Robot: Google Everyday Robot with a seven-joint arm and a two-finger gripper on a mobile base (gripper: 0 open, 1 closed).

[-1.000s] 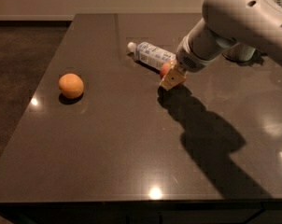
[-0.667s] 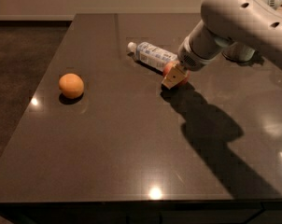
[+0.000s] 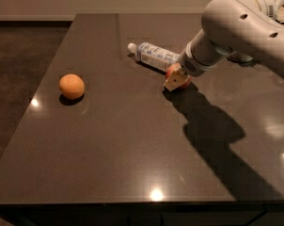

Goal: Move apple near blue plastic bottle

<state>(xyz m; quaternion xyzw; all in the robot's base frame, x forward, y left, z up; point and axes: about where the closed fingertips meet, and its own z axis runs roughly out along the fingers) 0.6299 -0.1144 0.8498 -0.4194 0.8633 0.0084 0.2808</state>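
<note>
The red apple is mostly hidden between the fingers of my gripper, which is opening around it at the table surface. Only slivers of red show around the tan fingers. The blue plastic bottle lies on its side just behind and left of the gripper, white cap pointing left. The apple is right beside the bottle's base end; I cannot tell whether they touch. My white arm reaches in from the upper right.
A plain orange fruit sits at the left of the dark table, near its left edge. The arm casts a large shadow over the right part. Carpeted floor lies beyond the left edge.
The gripper with the apple has shifted slightly right and down, staying beside the bottle. The bottle and the orange have not moved.
</note>
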